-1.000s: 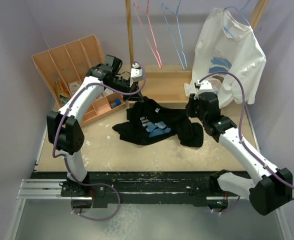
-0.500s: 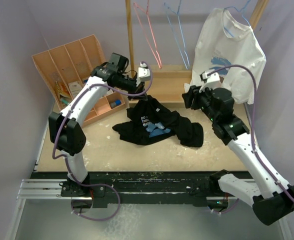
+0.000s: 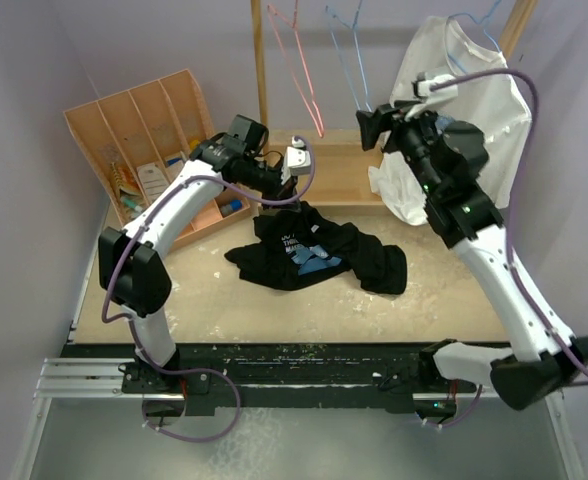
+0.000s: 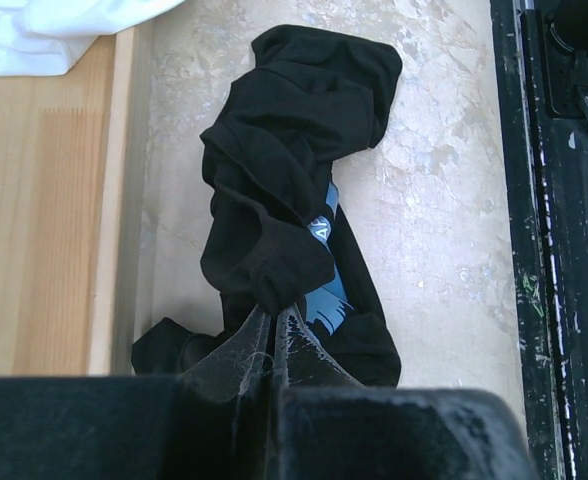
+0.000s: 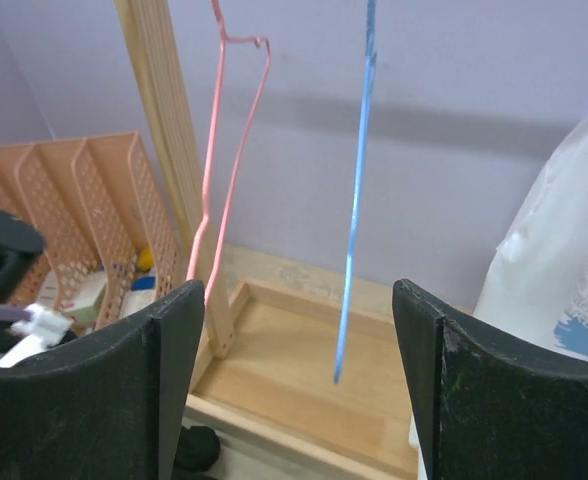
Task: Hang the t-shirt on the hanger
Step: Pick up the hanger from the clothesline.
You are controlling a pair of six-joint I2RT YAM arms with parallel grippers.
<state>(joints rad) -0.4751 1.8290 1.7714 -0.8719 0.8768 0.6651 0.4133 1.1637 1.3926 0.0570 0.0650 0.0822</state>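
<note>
**Black cloth stays pinched on the left while the right arm rises to the hanger**

Black and bunched, the t-shirt (image 3: 314,255) lies mid-desk (image 3: 224,300), its blue graphic showing between the folds. The left tool (image 4: 274,325) is pressed together on a fold at the shirt's far edge. It holds that fold in a small raised peak just in front of the wooden tray (image 3: 339,170).

A second ago the right arm was low, at the shirt's right end, with its jaws nearly together. Now it has swung up and back, and the right tool (image 5: 299,300) stands spread and holding nothing. The wrist view looks straight at the light-blue hanger (image 5: 359,180), which hangs between the two fingers but farther off, not touching them. The pink hanger (image 5: 236,130) hangs to its left and the white t-shirt (image 3: 474,100) to its right.

By my reading, the right arm has let go of the cloth and is going for the hanger. Nothing is threaded yet. The next move calls for closing on the thin blue wire, not the pink.
</note>
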